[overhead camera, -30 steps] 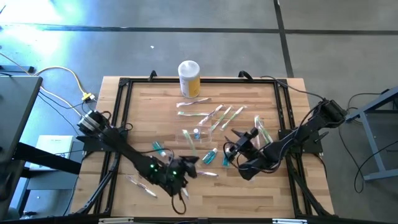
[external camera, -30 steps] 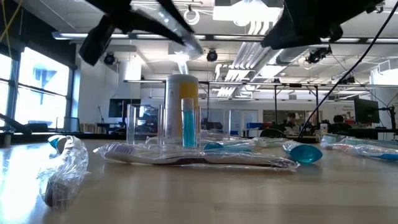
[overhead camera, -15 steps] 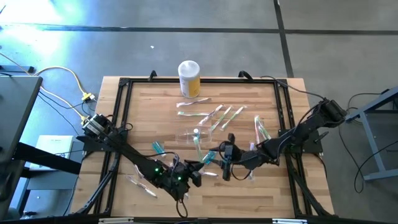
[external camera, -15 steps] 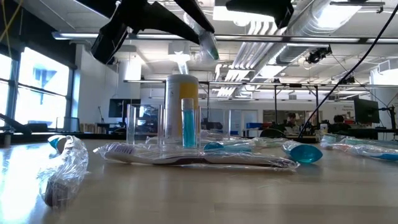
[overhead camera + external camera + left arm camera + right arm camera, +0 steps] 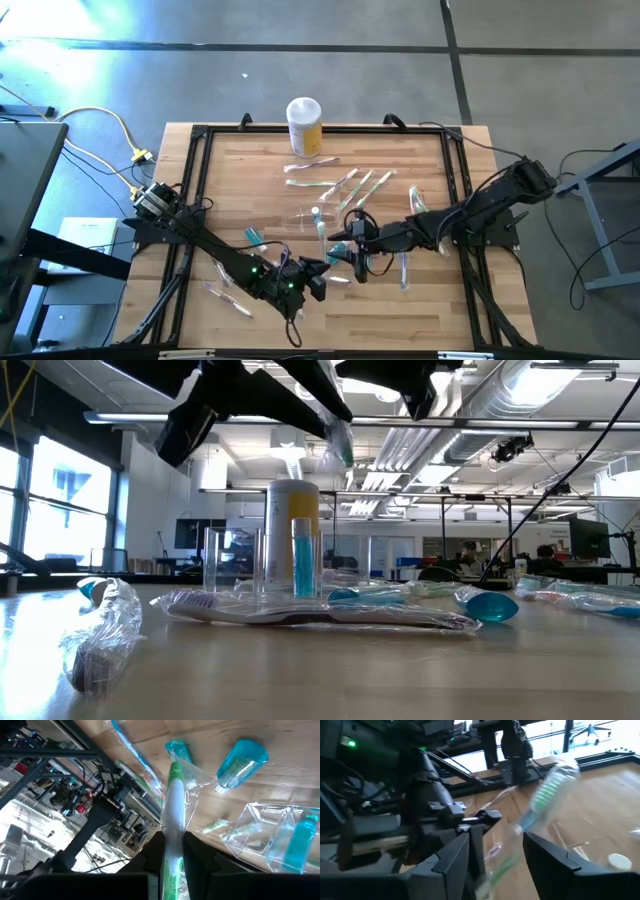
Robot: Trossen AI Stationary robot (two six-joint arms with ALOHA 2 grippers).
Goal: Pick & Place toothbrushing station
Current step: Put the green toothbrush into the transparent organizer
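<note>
Left pincer (image 5: pixel 322 268) near the desk's front edge, clamped on a green-and-white toothbrush in clear plastic wrap (image 5: pixel 173 815), lifted off the wood. Right pincer (image 5: pixel 352 252) just beside it, jaws apart, holding nothing — the wrapped brush tip sits out beyond its fingertips (image 5: pixel 447 865). The toothbrushing station, a small clear see-through plastic container (image 5: pixel 305 218), lies mid-desk, just beyond both pincers toward the far edge, long axis roughly parallel to the front edge. Left pincer looks marginally nearer — hard to call.
</note>
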